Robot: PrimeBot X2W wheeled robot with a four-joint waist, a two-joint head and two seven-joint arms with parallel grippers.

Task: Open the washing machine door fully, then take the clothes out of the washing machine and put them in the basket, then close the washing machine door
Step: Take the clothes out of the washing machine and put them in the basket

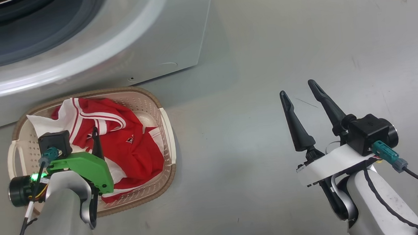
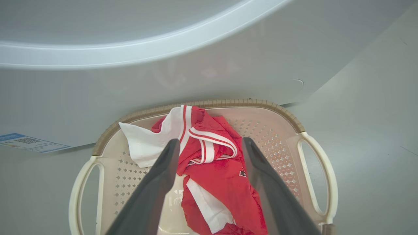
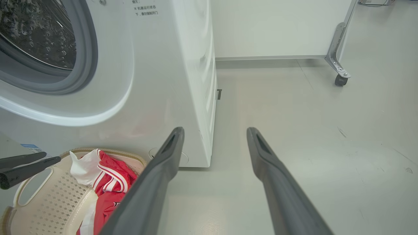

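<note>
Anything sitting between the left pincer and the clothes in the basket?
Nothing visible. The left pincer hangs open directly above the clothes, which lie uncovered in the basket. In the left wrist view, its fingers stand spread to either side of the red bundle.

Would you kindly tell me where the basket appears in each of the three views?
Head view: basket lower left.
Left wrist view: basket lower centre.
Right wrist view: basket bottom left corner.
Shared landmark: the red-and-white clothes lying inside it.
</note>
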